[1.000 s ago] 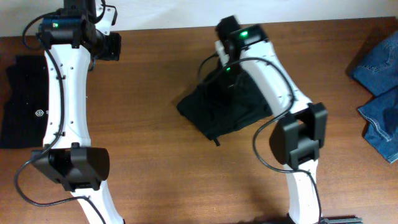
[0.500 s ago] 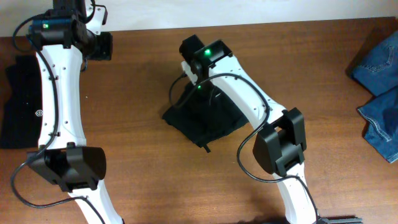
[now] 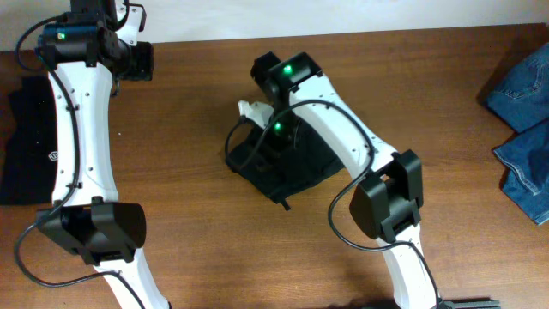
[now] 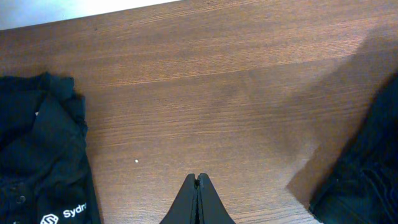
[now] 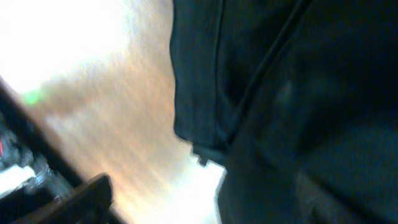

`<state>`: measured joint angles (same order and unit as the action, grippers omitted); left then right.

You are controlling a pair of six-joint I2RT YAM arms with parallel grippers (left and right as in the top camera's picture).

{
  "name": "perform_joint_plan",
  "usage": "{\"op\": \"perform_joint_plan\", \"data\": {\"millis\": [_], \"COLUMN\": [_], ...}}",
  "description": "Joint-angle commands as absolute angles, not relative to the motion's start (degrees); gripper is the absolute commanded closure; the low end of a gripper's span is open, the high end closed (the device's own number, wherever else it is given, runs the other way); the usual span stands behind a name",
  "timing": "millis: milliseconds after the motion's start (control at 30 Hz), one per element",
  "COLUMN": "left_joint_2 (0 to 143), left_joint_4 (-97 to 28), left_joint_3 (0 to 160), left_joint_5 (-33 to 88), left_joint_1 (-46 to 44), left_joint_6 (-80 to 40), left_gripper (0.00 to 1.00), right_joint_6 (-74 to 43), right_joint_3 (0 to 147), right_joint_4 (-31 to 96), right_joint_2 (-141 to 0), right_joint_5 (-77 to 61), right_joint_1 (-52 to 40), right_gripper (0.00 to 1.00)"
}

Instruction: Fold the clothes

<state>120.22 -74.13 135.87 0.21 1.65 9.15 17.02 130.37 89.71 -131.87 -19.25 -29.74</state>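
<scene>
The wooden bench (image 3: 197,197) fills the overhead view, and its far edge shows along the top. The right arm (image 3: 343,137) reaches over the middle of it and the left arm (image 3: 77,146) runs up the left side. Each covers part of what lies beneath.

The clothes (image 3: 292,172), plain black trousers, sit bunched in a dark heap at the bench's centre. Their right half is hidden under the right arm, so folds and legs cannot be told apart. In the right wrist view they (image 5: 311,93) are a blurred black mass across most of the frame, with one seam and a ragged lower edge showing against the wood. In the left wrist view only a dark sliver (image 4: 367,180) shows at the right border.

Blue jeans (image 3: 523,94) lie at the right edge, cut off by the frame. A black top (image 3: 26,146) lies flat at the far left, partly under the left arm. It (image 4: 37,155) is cropped in the left wrist view too.

The right claw (image 3: 247,108) hangs over the heap. Its pale fingers are half hidden by the wrist, and it is open.

The left claw (image 4: 198,182) is clenched, tips pressed flat together over bare wood. It sits between the top and the trousers, well apart from the heap.

A small white logo (image 4: 65,214) on the top is cut off mid-word.
</scene>
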Motion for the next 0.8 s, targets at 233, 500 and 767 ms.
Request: {"op": "perform_joint_plan", "data": {"millis": [233,500,767], "left_joint_2": [119.6,119.6,119.6], "left_joint_4": [-70.6,-68.8,-68.8], "left_joint_3": [136.6,136.6,136.6], "left_joint_5": [2.4,8.2,8.2], "left_joint_1": [2.9,5.9,6.2], "left_joint_6": [8.6,8.6,8.6], "left_gripper": [0.99,0.99,0.98], "right_joint_6": [8.0,6.6,7.5], "right_joint_3": [133.5,123.2,123.2], "right_joint_4": [87.1,81.8,80.4], "right_joint_2": [-131.3,-131.4,-131.6], "right_joint_5": [3.6,6.3,4.0], "right_joint_1": [-28.3,-33.3,-35.4], "right_gripper": [0.02,0.00,0.01]}}
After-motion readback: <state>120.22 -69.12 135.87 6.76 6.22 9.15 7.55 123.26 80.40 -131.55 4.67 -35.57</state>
